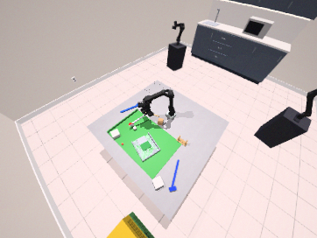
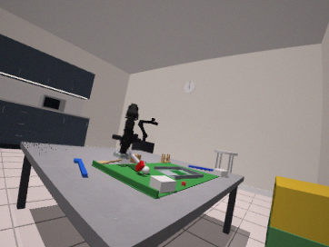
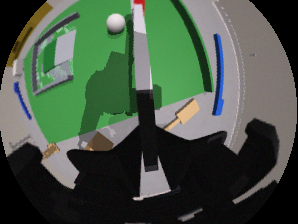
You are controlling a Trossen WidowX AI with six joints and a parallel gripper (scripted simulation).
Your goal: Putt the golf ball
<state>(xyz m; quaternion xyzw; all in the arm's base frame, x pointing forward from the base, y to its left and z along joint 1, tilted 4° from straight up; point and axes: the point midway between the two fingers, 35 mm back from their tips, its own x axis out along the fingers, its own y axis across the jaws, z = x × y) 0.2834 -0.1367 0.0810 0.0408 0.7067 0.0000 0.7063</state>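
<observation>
My gripper (image 1: 145,112) (image 3: 145,127) is shut on the black grip of the red putter, whose pale shaft (image 3: 142,62) slants down and away over the green mat (image 1: 162,157) (image 2: 132,177) (image 3: 107,100). The red putter head (image 1: 130,124) (image 2: 140,166) is low over the mat, only its edge showing at the top of the wrist view. The white golf ball (image 1: 135,128) (image 2: 145,170) (image 3: 115,23) is close beside the head; whether they touch I cannot tell. The grey-bordered ramp structure (image 1: 154,154) (image 2: 200,175) (image 3: 35,65) with the raised green (image 1: 145,145) (image 3: 49,56) stands apart from the ball.
A low dark green wall (image 3: 195,45) edges the mat. White blocks (image 1: 115,133) (image 2: 163,183) (image 1: 158,183) and two blue putters (image 1: 130,108) (image 1: 175,175) lie around. A brown block (image 1: 160,122) (image 3: 101,142), a wooden stand (image 1: 182,141) (image 3: 50,150) and a wooden paddle (image 3: 188,111) are near the arm.
</observation>
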